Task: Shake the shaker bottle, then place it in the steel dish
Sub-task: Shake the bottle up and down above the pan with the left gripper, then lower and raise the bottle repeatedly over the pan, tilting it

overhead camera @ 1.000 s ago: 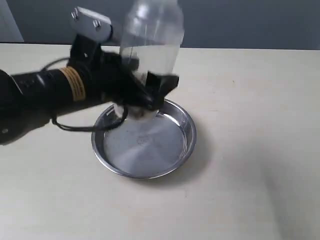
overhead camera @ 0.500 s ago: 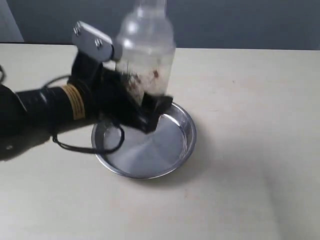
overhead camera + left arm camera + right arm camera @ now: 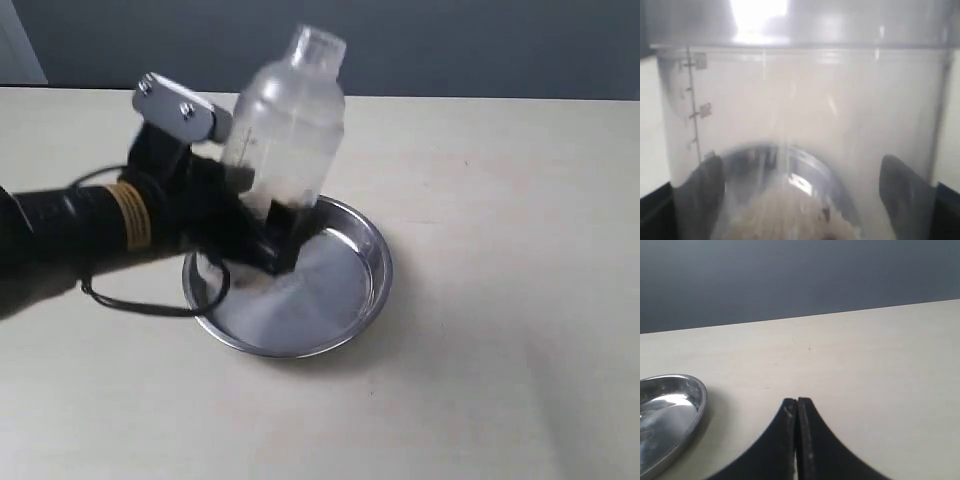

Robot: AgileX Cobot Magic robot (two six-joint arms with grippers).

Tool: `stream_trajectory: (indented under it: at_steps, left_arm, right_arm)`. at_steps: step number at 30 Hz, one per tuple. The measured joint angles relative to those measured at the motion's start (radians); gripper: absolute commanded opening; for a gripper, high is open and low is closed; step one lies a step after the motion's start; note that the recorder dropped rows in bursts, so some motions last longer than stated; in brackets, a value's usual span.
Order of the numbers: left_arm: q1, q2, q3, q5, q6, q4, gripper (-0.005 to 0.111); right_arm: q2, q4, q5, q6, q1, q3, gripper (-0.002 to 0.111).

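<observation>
The clear frosted shaker bottle (image 3: 285, 125) is held above the steel dish (image 3: 345, 290), roughly upright with its cap leaning a little to the right. My left gripper (image 3: 262, 230) is shut on its lower body. In the left wrist view the shaker bottle (image 3: 800, 115) fills the picture, tan granules (image 3: 790, 215) lie at its bottom, and a dark finger (image 3: 902, 192) presses on each side. The steel dish (image 3: 665, 415) shows at one edge of the right wrist view. My right gripper (image 3: 797, 402) is shut and holds nothing; it is outside the exterior view.
A black cable (image 3: 150, 300) loops from the left arm (image 3: 80, 235) over the pale table (image 3: 500, 300). A dark wall (image 3: 480, 45) runs behind the table's far edge.
The bottle and left gripper have dropped lower over the dish and shifted slightly left. The granules, scattered up the wall half a second ago, have settled toward the bottom.
</observation>
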Motion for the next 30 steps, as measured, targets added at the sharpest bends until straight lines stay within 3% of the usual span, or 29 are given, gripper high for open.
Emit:
stream_trajectory:
  at_steps: [5,9,13,16,18,20,22,26,30]
  left_arm:
    - [0.001,-0.010,0.016,-0.125,0.002,-0.014,0.000]
    - [0.006,0.091,0.084,-0.082,-0.002,-0.028,0.000]
    - [0.008,-0.048,-0.070,-0.118,0.005,-0.022,0.000]
    - [0.013,0.032,-0.007,-0.110,0.006,-0.019,0.000]
    - [0.015,0.085,0.031,0.000,0.001,0.027,0.000]
    - [0.013,-0.012,-0.055,0.026,0.001,0.044,0.000]
    - [0.013,-0.066,-0.097,-0.040,0.001,0.040,0.000]
    - [0.013,0.090,0.059,-0.075,-0.016,0.016,0.000]
    - [0.013,-0.073,-0.114,-0.089,0.002,0.021,0.000]
  right_arm:
    - [0.000,0.000,0.000,0.000,0.000,0.000,-0.001]
    - [0.000,0.000,0.000,0.000,0.000,0.000,-0.001]
    - [0.000,0.000,0.000,0.000,0.000,0.000,-0.001]
    - [0.000,0.000,0.000,0.000,0.000,0.000,-0.001]
    - [0.000,0.000,0.002,0.000,0.000,0.000,-0.001]
    - [0.000,0.000,0.002,0.000,0.000,0.000,-0.001]
    - [0.000,0.000,0.002,0.000,0.000,0.000,-0.001]
    - [0.000,0.000,0.002,0.000,0.000,0.000,-0.001]
    - [0.000,0.000,0.002,0.000,0.000,0.000,-0.001]
